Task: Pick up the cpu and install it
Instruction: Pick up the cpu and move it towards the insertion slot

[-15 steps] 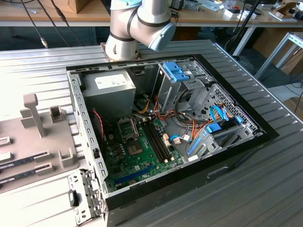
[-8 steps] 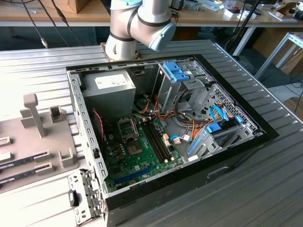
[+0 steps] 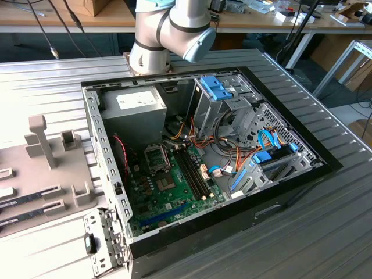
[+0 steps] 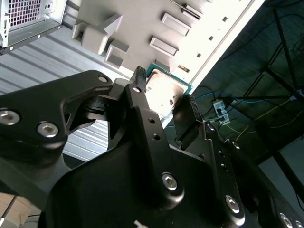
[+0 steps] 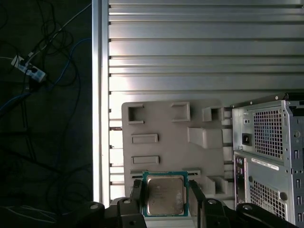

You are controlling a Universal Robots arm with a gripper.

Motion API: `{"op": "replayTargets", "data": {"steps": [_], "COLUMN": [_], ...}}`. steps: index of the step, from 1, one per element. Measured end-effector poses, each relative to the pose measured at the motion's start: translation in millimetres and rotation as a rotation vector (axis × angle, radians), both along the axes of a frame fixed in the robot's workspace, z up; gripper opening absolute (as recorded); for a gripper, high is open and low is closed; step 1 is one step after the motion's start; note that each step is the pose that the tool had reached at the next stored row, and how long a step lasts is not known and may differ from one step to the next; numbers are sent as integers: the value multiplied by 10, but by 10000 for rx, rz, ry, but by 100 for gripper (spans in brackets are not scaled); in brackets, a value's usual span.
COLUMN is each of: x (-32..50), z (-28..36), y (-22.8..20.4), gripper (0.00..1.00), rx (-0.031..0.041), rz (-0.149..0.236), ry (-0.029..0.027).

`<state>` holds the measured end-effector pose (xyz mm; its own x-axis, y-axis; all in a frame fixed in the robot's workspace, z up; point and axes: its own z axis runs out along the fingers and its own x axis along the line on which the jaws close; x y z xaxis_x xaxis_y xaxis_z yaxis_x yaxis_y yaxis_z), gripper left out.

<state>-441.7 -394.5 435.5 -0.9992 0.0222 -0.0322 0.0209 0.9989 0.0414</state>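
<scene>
My gripper [image 5: 166, 185] pinches the cpu [image 5: 165, 195] by two opposite edges, silvery top facing both wrist views. The chip is held well above the grey tray [image 5: 166, 126], which lies just beside the computer case [image 5: 268, 142]

In the second wrist view, the black gripper's [image 4: 164, 86] fingers [image 4: 142, 104] hide part of the silvery-grey, green-rimmed square cpu [image 4: 165, 91]. The exterior view crops the grey robot arm [image 3: 168, 29].
</scene>
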Motion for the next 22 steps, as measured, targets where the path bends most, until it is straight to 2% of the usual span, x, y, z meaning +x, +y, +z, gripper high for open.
{"op": "replayTargets", "data": {"steps": [22], "x": [214], "z": [-5], "y": [-3], "gripper": [47], "rx": [1], "rz": [0], "ry": [-1]}}
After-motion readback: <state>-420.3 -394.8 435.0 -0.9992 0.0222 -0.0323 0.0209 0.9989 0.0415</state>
